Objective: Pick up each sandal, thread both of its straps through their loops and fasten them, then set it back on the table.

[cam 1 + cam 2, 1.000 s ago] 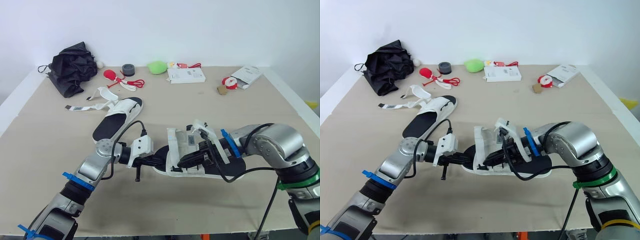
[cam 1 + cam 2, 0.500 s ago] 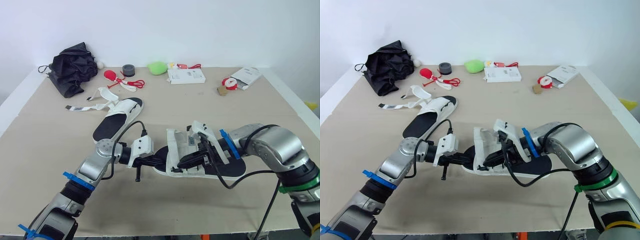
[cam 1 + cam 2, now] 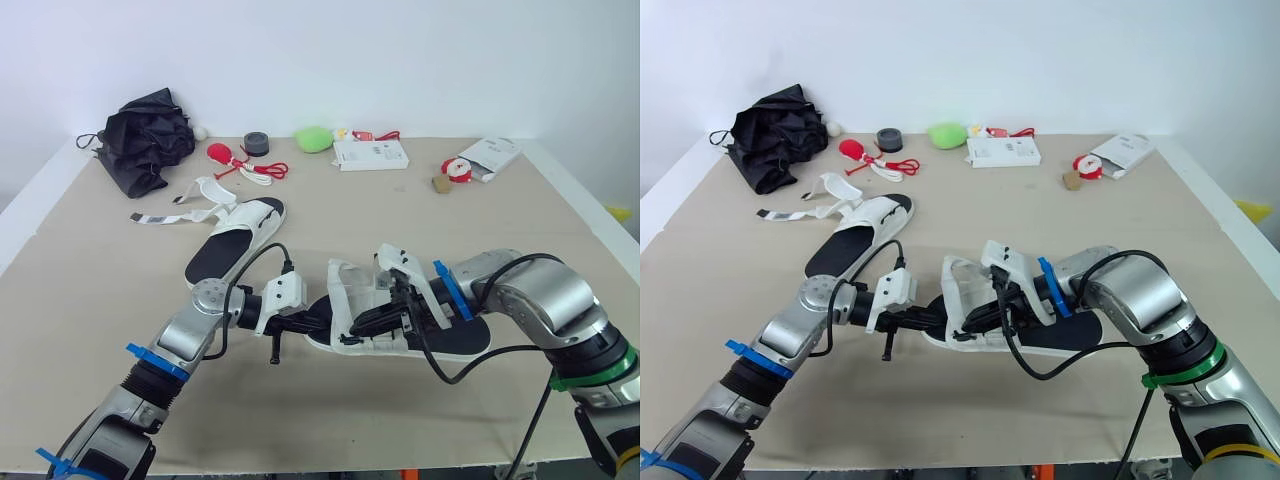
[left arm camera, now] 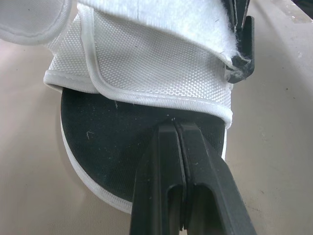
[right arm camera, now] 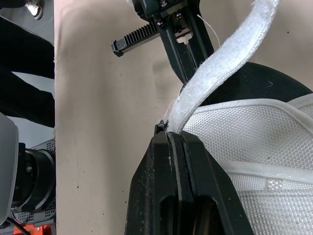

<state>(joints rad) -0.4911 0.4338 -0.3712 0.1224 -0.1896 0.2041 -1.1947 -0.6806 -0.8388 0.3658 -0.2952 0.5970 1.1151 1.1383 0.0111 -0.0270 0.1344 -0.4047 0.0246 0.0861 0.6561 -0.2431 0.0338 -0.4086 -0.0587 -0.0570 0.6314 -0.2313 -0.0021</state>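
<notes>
Tabletop (image 3: 100,300) carrying two white sandals with black footbeds, small clutter lying along its far edge. The worked sandal (image 3: 462,338) is lying flat near the front edge, about midway along it, toe pointing toward the left edge. The second sandal (image 3: 235,240) is lying apart from it, nearer the left edge, its straps trailing loose and unfastened.

The left gripper (image 4: 174,128) is reaching in at the toe, jaws closed, the tips resting on the footbed against the rim of the white mesh upper (image 4: 146,63); whether they are pinching anything cannot be told. The right gripper (image 5: 174,137) is working over the upper, jaws closed on the fuzzy white strap (image 5: 220,73), which is rising free from between them.

Step in hand, as judged: drawing this strap toward its loop, which is not being made out here. To do it well, the left arm should be pinning the sole so the sandal is not sliding, while the right is keeping the strap flat and untwisted, gripping close to its free end and leading that end squarely into the loop
</notes>
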